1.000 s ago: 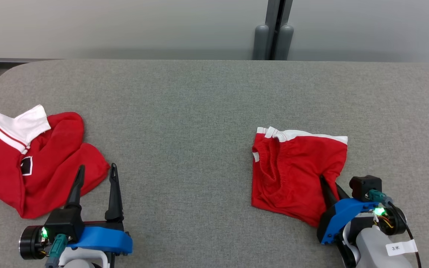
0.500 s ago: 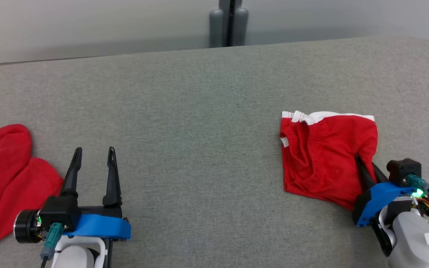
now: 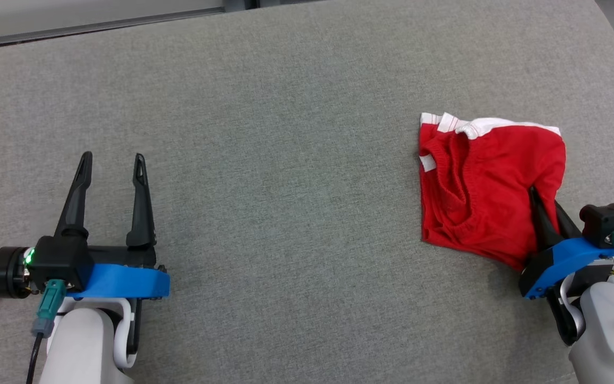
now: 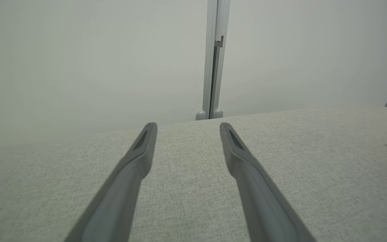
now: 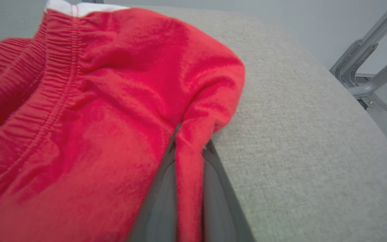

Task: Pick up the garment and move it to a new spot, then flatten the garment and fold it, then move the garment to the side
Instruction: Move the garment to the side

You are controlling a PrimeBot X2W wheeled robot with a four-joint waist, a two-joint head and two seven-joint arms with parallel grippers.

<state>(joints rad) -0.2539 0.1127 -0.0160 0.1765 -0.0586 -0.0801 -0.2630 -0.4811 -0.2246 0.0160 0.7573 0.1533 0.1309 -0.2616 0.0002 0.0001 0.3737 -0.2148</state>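
Grey fabric surface (image 3: 285, 160), bare through the middle, backed by wall (image 4: 79, 50). Red garment (image 3: 477, 176) is laid near right edge, pinched by right gripper (image 3: 544, 196); left gripper (image 3: 113, 156) is spread wide, empty.

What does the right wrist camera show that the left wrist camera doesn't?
Right wrist view: the right hand shut on a fold of the red shorts, and a metal frame past the grey table. Left wrist view: the open left hand, and a grey post at the wall. Shared: the table, plus the shorts, a mere sliver at the left wrist view's edge.
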